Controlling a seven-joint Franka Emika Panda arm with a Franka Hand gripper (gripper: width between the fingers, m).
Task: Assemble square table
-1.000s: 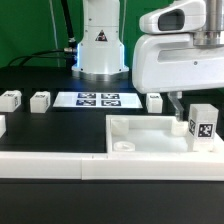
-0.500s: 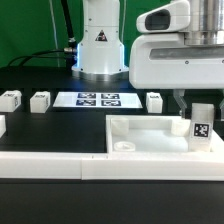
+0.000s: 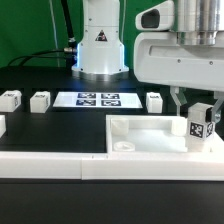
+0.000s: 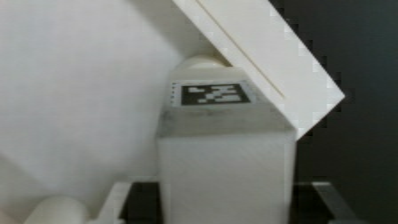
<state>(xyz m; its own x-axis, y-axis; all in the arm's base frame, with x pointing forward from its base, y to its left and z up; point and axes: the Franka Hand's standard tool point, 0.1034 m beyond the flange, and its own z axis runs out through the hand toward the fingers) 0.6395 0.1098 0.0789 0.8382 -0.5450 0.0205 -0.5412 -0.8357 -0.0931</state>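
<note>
The white square tabletop (image 3: 141, 123) lies on the black table, in the exterior view's right half. My gripper (image 3: 198, 108) is shut on a white tagged leg (image 3: 201, 124). It holds the leg upright over the tabletop's corner at the exterior view's right. In the wrist view the leg (image 4: 222, 150) fills the space between my two dark fingers (image 4: 143, 205), with its tag facing the camera. The tabletop's raised edge (image 4: 267, 50) runs diagonally behind it. Three more legs (image 3: 10, 99), (image 3: 40, 101), (image 3: 155, 101) stand on the table behind the tabletop.
The marker board (image 3: 97, 99) lies flat in front of the robot base (image 3: 100, 50). A long white rail (image 3: 50, 165) runs along the table's front edge. Part of another white piece (image 3: 2, 125) shows at the exterior view's left edge.
The gripper has closed on the leg. The leg stood upright before and still does, but has turned about its long axis. Nothing else has moved.
</note>
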